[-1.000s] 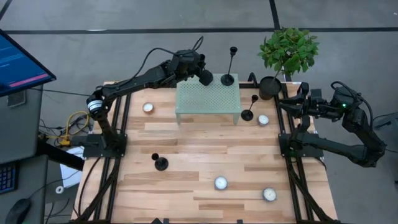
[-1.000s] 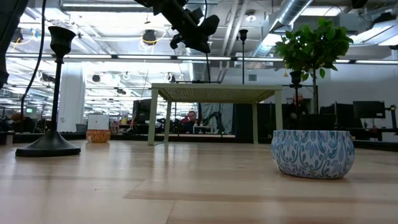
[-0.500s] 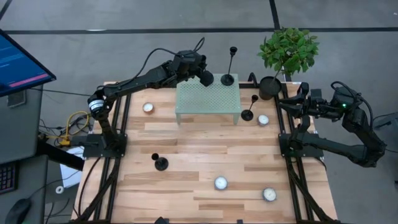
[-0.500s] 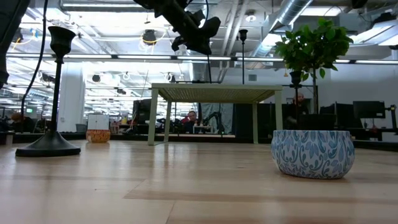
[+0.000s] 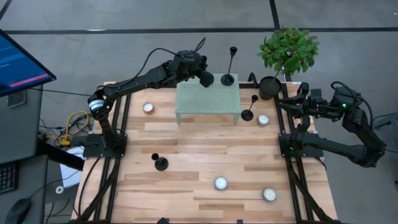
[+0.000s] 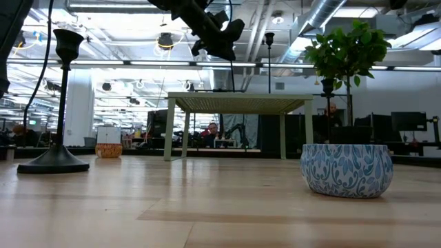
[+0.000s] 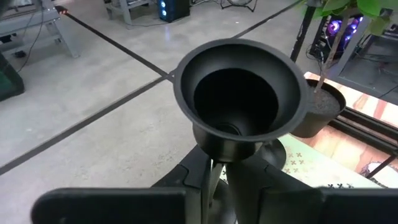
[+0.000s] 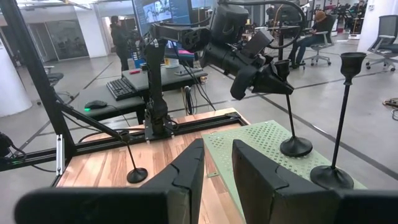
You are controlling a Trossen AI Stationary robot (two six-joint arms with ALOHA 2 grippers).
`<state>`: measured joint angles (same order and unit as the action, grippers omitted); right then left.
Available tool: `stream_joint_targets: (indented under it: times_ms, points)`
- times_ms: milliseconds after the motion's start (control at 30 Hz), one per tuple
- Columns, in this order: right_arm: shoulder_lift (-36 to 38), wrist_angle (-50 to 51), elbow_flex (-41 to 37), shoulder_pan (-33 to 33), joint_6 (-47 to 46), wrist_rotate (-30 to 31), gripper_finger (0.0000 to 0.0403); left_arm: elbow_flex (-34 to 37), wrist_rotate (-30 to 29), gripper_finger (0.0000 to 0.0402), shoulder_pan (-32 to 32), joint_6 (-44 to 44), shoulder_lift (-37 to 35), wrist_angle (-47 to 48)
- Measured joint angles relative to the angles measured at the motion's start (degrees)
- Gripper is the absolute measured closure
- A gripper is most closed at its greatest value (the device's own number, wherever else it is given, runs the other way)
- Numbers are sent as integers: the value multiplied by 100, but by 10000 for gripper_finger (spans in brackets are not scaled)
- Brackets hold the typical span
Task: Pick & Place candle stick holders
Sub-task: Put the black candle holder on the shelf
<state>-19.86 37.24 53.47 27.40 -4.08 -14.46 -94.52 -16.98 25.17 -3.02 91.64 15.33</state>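
Candle stick holders: the held tall holder (image 8: 288, 106) stands at the far side of the green platform (image 5: 208, 99), with my left gripper (image 5: 205, 77) clamped on its stem under the cup. A tilted release could topple it into the second tall holder (image 5: 229, 79) just right, or off the far edge. My right gripper (image 5: 287, 103) waits at the right, fingers slightly apart and empty. The black pot (image 5: 270, 87) holds a plant (image 5: 288, 50); the patterned tin (image 6: 346, 169) holds white candle wax

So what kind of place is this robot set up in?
Likely an open-plan robotics lab or office: desks with monitors and a keyboard, exposed ceiling ducts, and a bare concrete floor around the wooden worktable.
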Motion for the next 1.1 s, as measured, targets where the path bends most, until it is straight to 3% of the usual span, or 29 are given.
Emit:
stream_joint_targets:
  times_ms: [767, 933, 1100]
  points:
    - [-7, 2, 0, 0, 7, 26, 327, 7, 116, 310, -52, 283, -31, 3]
    - [-315, 172, 4, 1, -51, 609, 321, 17, 61, 312, -270, 326, -505, 403]
    - [-1051, 602, 4, 2, 39, 1221, 283, 17, -203, 338, -639, 424, -1296, 895]
